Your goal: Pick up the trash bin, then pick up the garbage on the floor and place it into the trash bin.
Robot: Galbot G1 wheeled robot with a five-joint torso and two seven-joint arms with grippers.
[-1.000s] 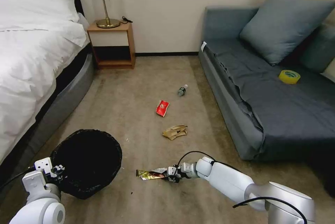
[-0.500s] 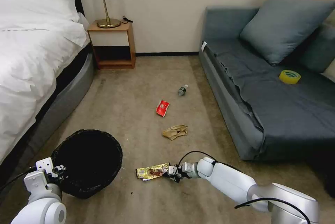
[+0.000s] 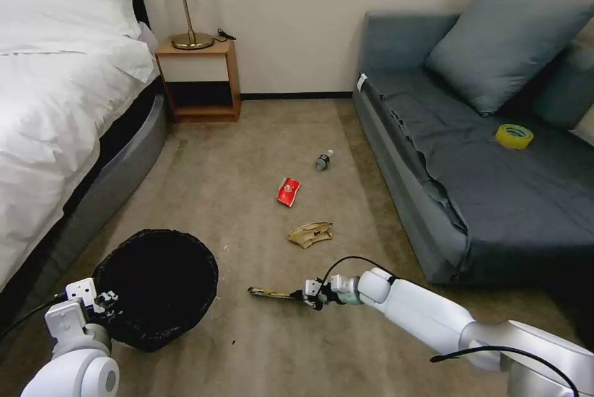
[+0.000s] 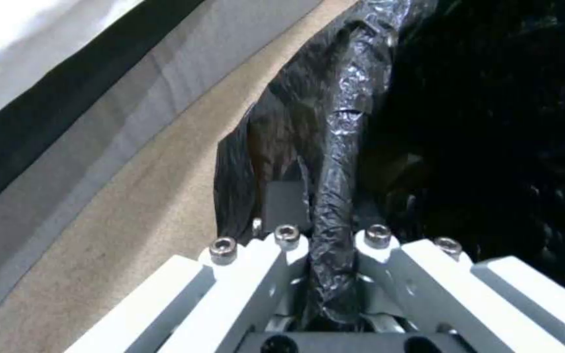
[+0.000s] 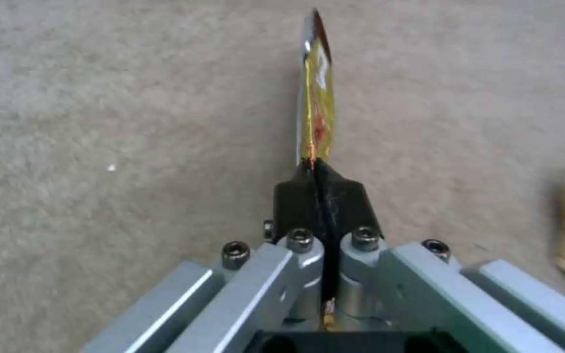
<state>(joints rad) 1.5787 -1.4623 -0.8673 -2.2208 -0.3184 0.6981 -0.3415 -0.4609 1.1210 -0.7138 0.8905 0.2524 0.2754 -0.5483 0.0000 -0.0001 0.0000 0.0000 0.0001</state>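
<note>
The trash bin [image 3: 158, 286], lined with a crinkled black bag, hangs at the lower left with my left gripper [image 3: 102, 303] shut on its rim [image 4: 335, 196]. My right gripper [image 3: 307, 295] is shut on one end of the long gold-brown wrapper [image 3: 269, 292], which sticks out edge-on toward the bin just above the carpet [image 5: 315, 98]. Other garbage lies on the floor farther off: crumpled tan paper [image 3: 310, 234], a red packet [image 3: 288, 191] and a small clear bottle [image 3: 323, 160].
A bed [image 3: 55, 112] runs along the left, a nightstand [image 3: 198, 78] with a lamp stands at the back, and a grey sofa [image 3: 482, 162] with a yellow tape roll [image 3: 513, 135] fills the right. Carpet between them is open.
The right gripper has lifted and twisted the wrapper, so it now shows edge-on instead of flat, and has shifted slightly right. The bin and left gripper stay put.
</note>
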